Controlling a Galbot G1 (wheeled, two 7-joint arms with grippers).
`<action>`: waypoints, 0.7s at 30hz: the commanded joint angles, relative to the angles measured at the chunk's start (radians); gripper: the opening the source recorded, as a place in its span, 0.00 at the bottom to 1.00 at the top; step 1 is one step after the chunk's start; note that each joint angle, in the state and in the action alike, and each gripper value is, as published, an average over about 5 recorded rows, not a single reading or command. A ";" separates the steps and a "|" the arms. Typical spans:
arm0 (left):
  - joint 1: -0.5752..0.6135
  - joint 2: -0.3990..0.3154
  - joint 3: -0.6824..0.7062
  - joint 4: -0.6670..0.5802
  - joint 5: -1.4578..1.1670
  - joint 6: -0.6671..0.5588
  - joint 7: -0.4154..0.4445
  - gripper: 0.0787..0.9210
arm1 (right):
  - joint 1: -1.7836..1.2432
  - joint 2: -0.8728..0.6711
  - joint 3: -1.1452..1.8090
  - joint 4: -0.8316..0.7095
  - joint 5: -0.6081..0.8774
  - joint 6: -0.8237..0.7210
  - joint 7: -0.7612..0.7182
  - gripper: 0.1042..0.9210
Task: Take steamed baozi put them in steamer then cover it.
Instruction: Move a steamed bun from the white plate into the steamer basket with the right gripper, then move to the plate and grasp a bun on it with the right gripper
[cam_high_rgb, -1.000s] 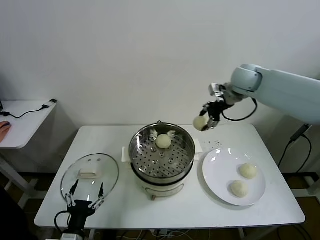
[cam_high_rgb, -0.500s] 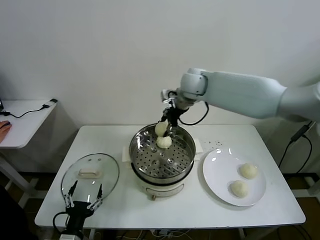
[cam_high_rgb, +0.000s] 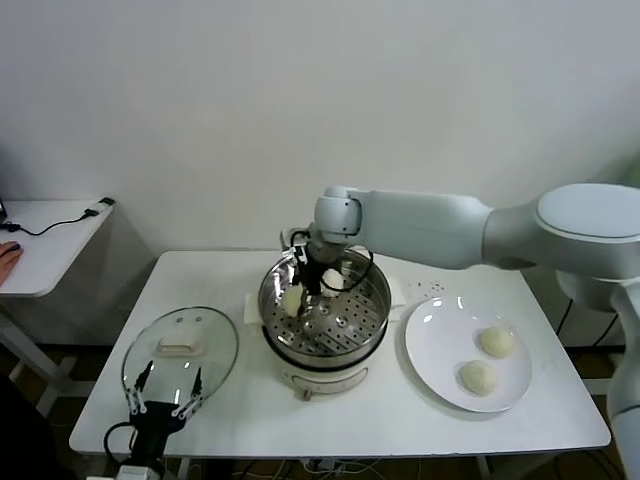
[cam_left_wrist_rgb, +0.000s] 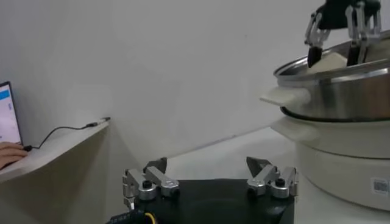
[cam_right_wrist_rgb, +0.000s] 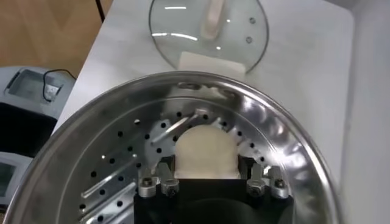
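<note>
while the left gripper (cam_left_wrist_rgb: 210, 181) waits spread open by the cover (cam_high_rgb: 180, 350), the right gripper (cam_high_rgb: 303, 290) releases a steamed baozi (cam_high_rgb: 293, 300) inside the steamer (cam_high_rgb: 324, 318).

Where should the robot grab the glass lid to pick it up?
Probably by the cream-white bar handle in the middle of the glass lid. The lid lies flat on the table with the handle facing up, so coming straight down from above looks best, gripper fingers on the bar's two long sides. The left gripper is nearest.

Lab: bare wall (cam_high_rgb: 200, 100), white table (cam_high_rgb: 560, 420)
</note>
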 joint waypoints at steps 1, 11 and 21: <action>-0.004 -0.001 0.002 0.001 0.003 0.001 0.000 0.88 | -0.047 0.029 0.006 -0.008 -0.011 -0.008 0.012 0.71; -0.004 -0.003 0.002 -0.001 0.009 0.002 0.000 0.88 | 0.126 -0.144 0.003 0.099 -0.005 0.032 -0.047 0.88; 0.002 -0.001 -0.002 0.003 0.005 -0.003 -0.002 0.88 | 0.322 -0.539 -0.064 0.332 -0.056 0.116 -0.134 0.88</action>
